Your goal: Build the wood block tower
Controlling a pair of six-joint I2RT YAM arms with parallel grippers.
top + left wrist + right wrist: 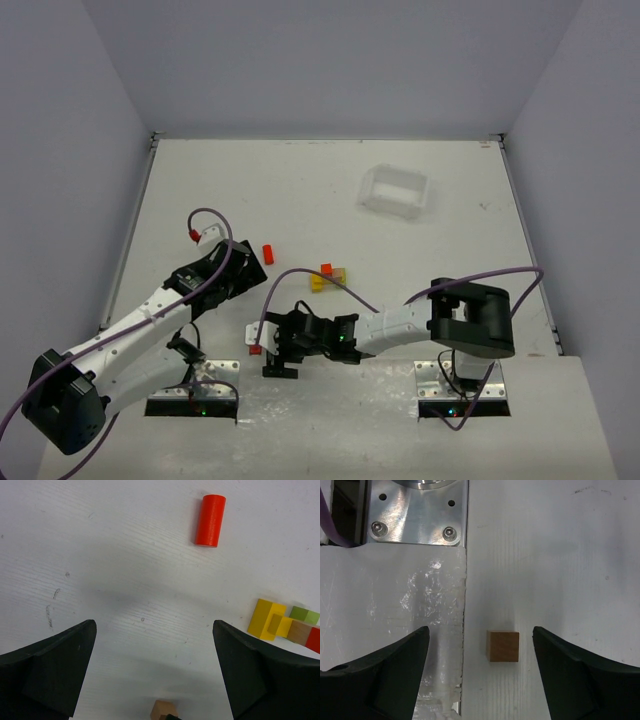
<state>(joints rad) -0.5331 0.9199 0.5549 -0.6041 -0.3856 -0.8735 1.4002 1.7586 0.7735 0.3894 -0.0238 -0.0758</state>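
The wood block tower [328,277] is a low cluster at the table's middle. In the left wrist view it shows a yellow block [267,619], a green block [305,614], a plain brown block [300,631] and a red block [314,640]. A red cylinder [210,520] lies apart on its side, also seen from above [268,252]. My left gripper [248,262] is open and empty [155,630], short of the cylinder. My right gripper [281,365] is open [480,635], with a brown cube [503,646] on the table between its fingers, untouched. The same brown cube's edge [162,710] shows at the left wrist view's bottom.
A clear plastic tray [395,190] stands at the back right. The left arm's metal base plate [415,510] and a taped strip lie just beyond my right gripper. White walls bound the table on three sides.
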